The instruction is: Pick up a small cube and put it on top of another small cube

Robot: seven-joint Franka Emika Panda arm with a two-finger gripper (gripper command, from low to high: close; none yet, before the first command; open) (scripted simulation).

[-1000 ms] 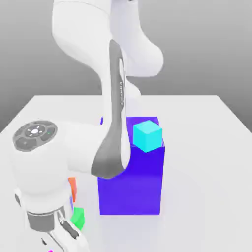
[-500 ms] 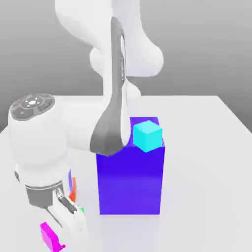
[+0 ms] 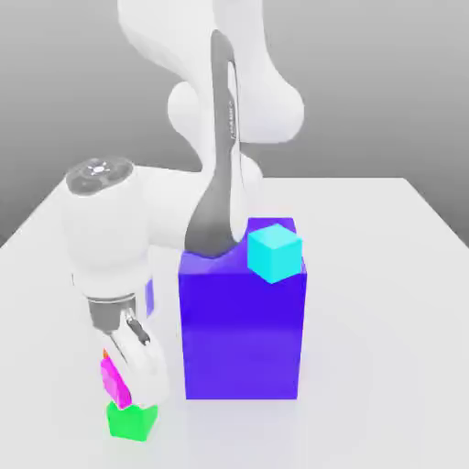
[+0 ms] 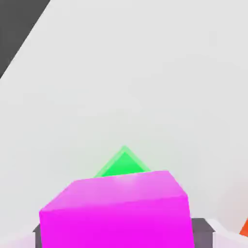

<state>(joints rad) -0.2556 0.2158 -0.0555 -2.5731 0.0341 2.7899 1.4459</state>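
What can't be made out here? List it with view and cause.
Exterior view: the gripper covers most of the magenta cube and its contact with the green cube.
Hand view: the magenta cube hides all but a corner of the green cube.
Hand view: the picture's edge cuts off the orange cube.

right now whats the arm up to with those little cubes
The arm's gripper is down at the table beside the big purple block, with the small magenta cube between its fingers, directly above the small green cube. The magenta cube looks set on, or just over, the green one. A small cyan cube sits on top of the purple block, untouched.
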